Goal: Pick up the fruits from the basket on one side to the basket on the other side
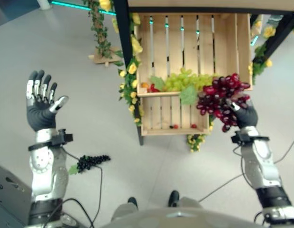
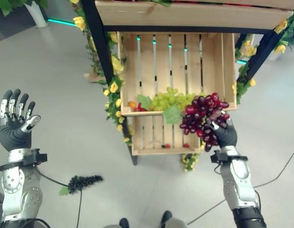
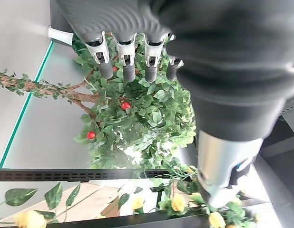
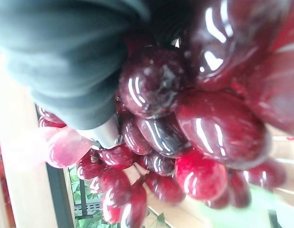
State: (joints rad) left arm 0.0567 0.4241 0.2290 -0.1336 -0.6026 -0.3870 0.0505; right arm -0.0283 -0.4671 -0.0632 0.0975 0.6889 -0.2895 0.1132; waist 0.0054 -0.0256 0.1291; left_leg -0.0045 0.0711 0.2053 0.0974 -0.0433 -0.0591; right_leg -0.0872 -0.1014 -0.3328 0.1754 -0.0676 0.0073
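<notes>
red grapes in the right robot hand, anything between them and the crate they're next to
Nothing visible does. The right robot hand holds the red grapes at the front right corner of the upper wooden crate, beside the green grapes.

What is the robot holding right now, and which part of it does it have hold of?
The right hand holds a bunch of dark red grapes, gripped at the bunch's lower right side, by the wooden crate. The left hand is raised, open and empty.

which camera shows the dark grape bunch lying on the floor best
The left eye view: the dark grape bunch lies whole on the grey floor. The right eye view shows it too, at about the same size.
</notes>
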